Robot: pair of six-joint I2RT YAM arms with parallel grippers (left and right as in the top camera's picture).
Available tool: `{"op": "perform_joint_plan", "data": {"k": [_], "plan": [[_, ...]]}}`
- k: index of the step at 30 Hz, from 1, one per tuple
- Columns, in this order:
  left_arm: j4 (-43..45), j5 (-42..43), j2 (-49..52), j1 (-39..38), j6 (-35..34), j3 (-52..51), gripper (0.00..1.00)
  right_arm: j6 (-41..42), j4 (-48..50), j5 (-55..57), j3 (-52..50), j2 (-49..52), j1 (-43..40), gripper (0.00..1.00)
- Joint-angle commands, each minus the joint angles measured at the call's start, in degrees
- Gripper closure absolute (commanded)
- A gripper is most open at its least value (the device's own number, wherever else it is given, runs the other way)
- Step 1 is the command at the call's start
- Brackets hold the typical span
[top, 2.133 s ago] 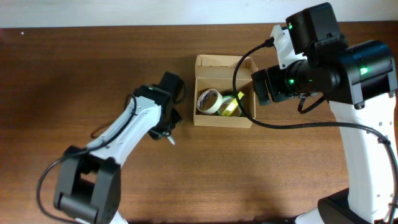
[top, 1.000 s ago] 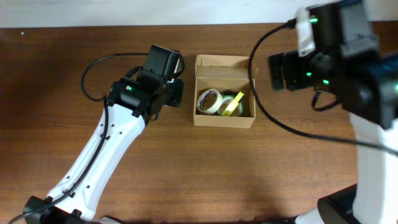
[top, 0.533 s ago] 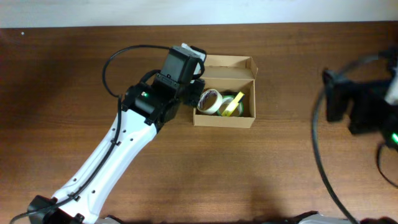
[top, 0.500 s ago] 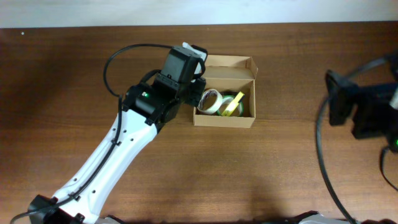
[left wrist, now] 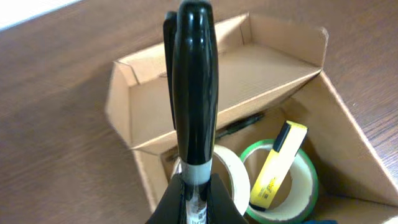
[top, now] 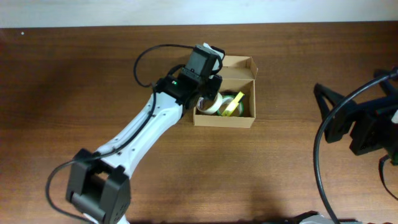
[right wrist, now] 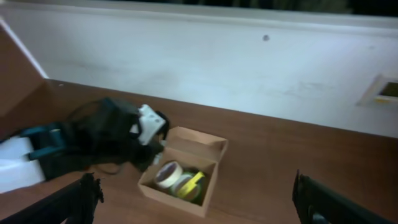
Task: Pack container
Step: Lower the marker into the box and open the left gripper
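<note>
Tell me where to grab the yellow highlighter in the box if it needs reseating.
Take the yellow highlighter mid-barrel, coming straight down from above with the fingers across its narrow width. It lies slanted over the green tape roll, so the barrel looks exposed on top, while the container walls close off the sides.

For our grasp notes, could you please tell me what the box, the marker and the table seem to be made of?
The box: tan cardboard, matte; folded flaps, raw edges show. The marker in the left gripper: probably glossy black plastic, highlights along the barrel. The table: dark wood or laminate, grain visible.
</note>
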Motion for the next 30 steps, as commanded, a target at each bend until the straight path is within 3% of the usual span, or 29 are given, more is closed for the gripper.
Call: {"op": "perform_joint_plan", "data": {"k": [1, 15, 30], "plan": [[0.46, 3.06, 2.05, -0.31, -0.81, 0.87, 0.98, 0.66, -0.35, -3.80, 0.07, -0.02, -0.39, 0.01], [-2.45, 8.63, 4.59, -0.37, -1.42, 0.85, 0.98, 0.66, -0.35, -6.32, 0.02, 0.00, -0.39, 0.01], [-11.37, 8.76, 4.59, -0.37, -0.76, 0.85, 0.98, 0.61, -0.35, -6.25, -3.23, 0.04, -0.39, 0.01]]}}
